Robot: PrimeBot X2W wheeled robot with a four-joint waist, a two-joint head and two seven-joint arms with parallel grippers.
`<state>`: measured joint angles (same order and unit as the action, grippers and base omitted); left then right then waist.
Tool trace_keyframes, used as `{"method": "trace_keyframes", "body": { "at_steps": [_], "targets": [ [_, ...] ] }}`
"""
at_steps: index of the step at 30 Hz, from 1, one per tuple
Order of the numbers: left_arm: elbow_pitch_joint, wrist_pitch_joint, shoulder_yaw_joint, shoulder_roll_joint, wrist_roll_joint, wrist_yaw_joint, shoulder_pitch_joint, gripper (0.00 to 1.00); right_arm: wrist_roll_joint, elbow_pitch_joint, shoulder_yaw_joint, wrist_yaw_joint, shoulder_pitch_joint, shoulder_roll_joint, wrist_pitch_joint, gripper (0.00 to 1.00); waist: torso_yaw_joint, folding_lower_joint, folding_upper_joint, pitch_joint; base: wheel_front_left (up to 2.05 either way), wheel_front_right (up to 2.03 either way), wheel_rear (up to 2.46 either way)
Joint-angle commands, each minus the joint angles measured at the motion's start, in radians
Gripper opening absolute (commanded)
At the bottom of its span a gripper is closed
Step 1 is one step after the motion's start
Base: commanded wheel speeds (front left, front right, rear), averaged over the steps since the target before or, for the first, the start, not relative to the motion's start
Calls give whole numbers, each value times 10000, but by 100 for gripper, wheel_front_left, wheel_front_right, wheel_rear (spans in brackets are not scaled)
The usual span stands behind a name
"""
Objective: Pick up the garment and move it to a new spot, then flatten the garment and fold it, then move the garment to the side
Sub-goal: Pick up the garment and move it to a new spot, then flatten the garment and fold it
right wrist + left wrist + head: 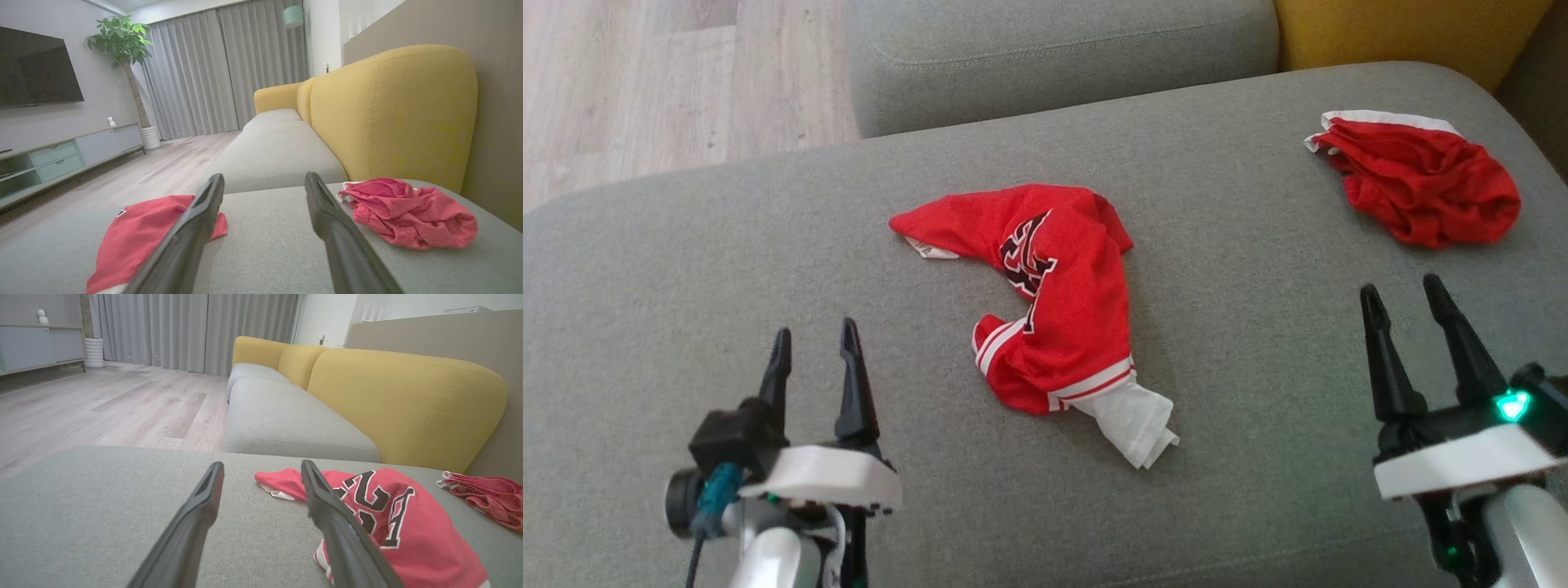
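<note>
Over the grey sofa seat (686, 269), left gripper (816, 328): jaws wide apart, empty.
Right gripper (1400, 285): jaws wide apart, empty.
Garment (1062, 302): red jersey, crumpled mid-seat between both grippers, touching neither.
Second red cloth (1421, 180): bunched beyond the right gripper.

Grey sofa seat (686, 269), red jersey (1062, 302), perhaps shorts (1421, 180)

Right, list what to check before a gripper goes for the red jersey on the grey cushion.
1. Left gripper open, empty: ok.
2. Right gripper open, empty: ok.
3. Red jersey flat: not ok, crumpled in a curved heap.
4. Jersey apart from second red garment: ok.
5. Bare grey cushion beside jersey for spreading: ok.
6. Hem and shoulders told apart: cannot tell.
</note>
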<state>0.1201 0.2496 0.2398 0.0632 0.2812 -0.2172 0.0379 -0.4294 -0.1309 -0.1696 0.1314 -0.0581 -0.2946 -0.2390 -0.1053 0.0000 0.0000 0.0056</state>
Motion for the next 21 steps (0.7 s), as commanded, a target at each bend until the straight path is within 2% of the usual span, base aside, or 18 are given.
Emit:
{"method": "trace_keyframes", "body": {
  "at_steps": [1, 21],
  "targets": [
    [-365, 120, -393, 0, -149, 19, 183, 100, 117, 364, -58, -7, -42, -109, -100, 100, 30, 0, 0, 8, 0, 0, 0],
    [5, 121, -382, -125, -189, 319, 248, 100, 133, 440, 27, -7, 20, 23, 131, 100, 103, 0, 0, 100, 0, 0, 0]
  ]
}}
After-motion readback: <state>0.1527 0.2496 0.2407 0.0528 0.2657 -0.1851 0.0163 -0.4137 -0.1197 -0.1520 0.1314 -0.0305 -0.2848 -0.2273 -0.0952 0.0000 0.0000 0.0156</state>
